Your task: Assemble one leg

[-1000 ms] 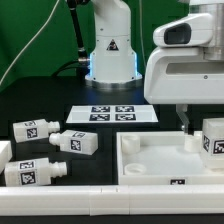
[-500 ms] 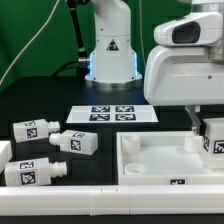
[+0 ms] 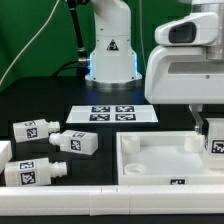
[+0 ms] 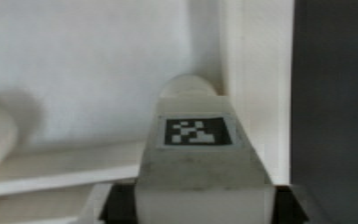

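Note:
My gripper (image 3: 212,128) is at the exterior view's right, over the near right corner of the large white tray-like panel (image 3: 150,162). It is shut on a white leg (image 3: 215,140) with a black-and-white tag, held upright at the panel's corner. In the wrist view the leg (image 4: 199,150) fills the middle, and a dark fingertip (image 4: 130,200) shows on each side of it, pressed against it. Three more legs lie on the table at the exterior view's left: one (image 3: 33,129), one (image 3: 76,141) and one (image 3: 33,172).
The marker board (image 3: 113,114) lies on the black table behind the panel. The robot's white base (image 3: 110,50) stands at the back. A white wall (image 3: 60,205) runs along the front edge.
The gripper and the held leg have stayed in place at the panel's near right corner. The loose legs have not moved.

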